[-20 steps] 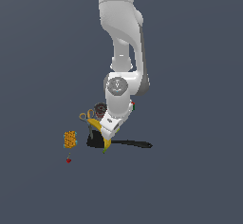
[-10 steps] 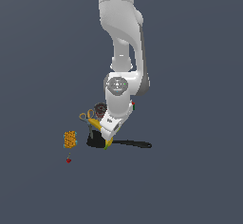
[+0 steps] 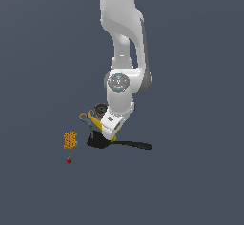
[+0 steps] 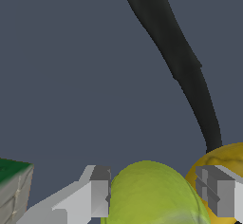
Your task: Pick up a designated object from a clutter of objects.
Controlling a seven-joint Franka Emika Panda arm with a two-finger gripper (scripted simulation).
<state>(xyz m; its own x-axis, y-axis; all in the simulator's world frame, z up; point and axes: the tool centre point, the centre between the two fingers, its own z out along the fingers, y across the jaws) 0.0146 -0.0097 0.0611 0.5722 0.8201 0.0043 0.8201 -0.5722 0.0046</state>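
Risk of a nudged banana [image 4: 223, 171]: the pincer [image 4: 159, 192] is closed on the yellow-green ball [image 4: 152, 194], one finger [image 4: 218, 190] crowding the fruit; lifting could shove it.

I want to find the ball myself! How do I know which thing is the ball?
Find the white robot arm and follow it down to its fingers. The small yellow-green ball sits right between them, beside the yellow banana and the black long-handled utensil. It is the only smooth, round, greenish thing there.
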